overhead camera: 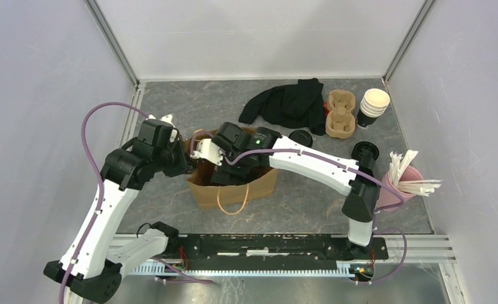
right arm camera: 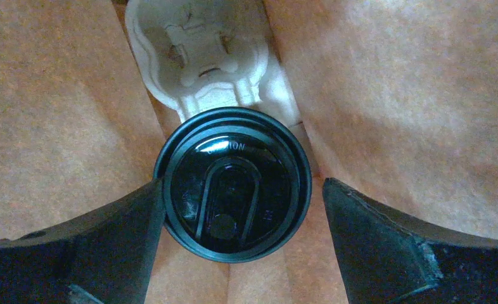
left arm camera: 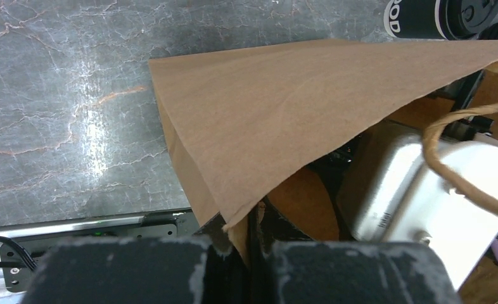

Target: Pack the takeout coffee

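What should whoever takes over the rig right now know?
Left gripper: shut on the paper bag rim, holding it open.
Right gripper: open inside the bag, fingers either side of one lidded coffee.
Done: that cup sits in the pulp carrier in the bag.
Left: withdraw the right arm, then pack the second lidded coffee, which stands on the table right of the bag.

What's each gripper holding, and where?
Left gripper pinches the paper bag by its top edge. Right gripper holds nothing; jaws open beside the lidded cup.
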